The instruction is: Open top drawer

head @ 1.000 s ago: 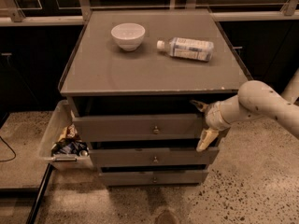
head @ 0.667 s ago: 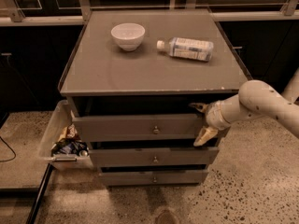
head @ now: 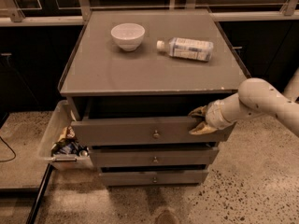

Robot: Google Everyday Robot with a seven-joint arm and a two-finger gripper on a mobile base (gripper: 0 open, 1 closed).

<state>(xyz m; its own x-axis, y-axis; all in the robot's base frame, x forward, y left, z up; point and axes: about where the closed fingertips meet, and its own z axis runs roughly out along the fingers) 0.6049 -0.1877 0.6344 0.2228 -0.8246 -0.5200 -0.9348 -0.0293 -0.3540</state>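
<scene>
The top drawer (head: 131, 130) is the widest grey front under the cabinet top, with a small round knob (head: 156, 134) at its centre. It stands pulled out a little, with a dark gap above it. My gripper (head: 198, 121) is at the right end of the front's upper edge. One finger (head: 196, 111) reaches over behind the front and the other finger (head: 202, 129) lies against its face, and the gripper is still closing around the front panel. My white arm comes in from the right.
Two narrower drawers, the middle (head: 154, 157) and the bottom (head: 153, 176), sit below. A white bowl (head: 127, 35) and a lying plastic bottle (head: 187, 48) are on the cabinet top (head: 117, 73). A clear bin (head: 60, 139) of snack bags stands at the left. Speckled floor lies in front.
The fingers have closed in on the right end of the top drawer's front. The lower finger has risen, and the drawer front has come forward slightly.
</scene>
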